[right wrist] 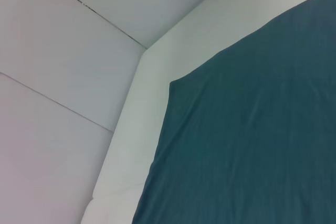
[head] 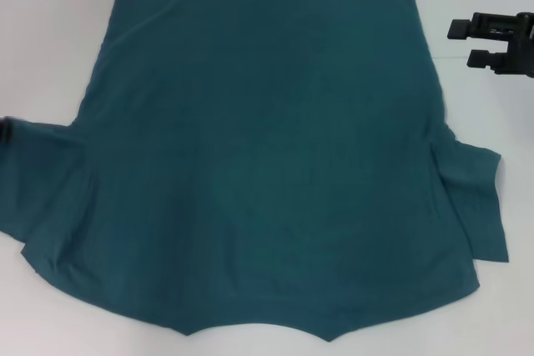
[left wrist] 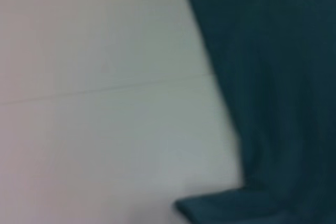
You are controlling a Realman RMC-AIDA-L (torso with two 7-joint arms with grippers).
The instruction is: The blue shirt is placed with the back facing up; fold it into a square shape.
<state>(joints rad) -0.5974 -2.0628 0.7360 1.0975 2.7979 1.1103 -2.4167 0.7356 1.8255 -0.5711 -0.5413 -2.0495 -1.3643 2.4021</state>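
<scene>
The blue shirt (head: pixel 267 156) lies spread flat on the white table (head: pixel 50 31), plain side up, hem at the far side and neck opening at the near edge. Its sleeves stick out at the left (head: pixel 42 181) and right (head: pixel 476 198). My right gripper (head: pixel 465 44) hovers open and empty beside the shirt's far right edge, apart from the cloth. Only a dark sliver of my left gripper (head: pixel 3 128) shows at the left edge, by the left sleeve. The left wrist view shows the shirt's side and sleeve (left wrist: pixel 273 103). The right wrist view shows a hem corner (right wrist: pixel 247 129).
Bare white table lies left (left wrist: pixel 105 103) and right of the shirt. The right wrist view shows the table's rim (right wrist: pixel 131 129) and grey floor tiles (right wrist: pixel 63 51) beyond it.
</scene>
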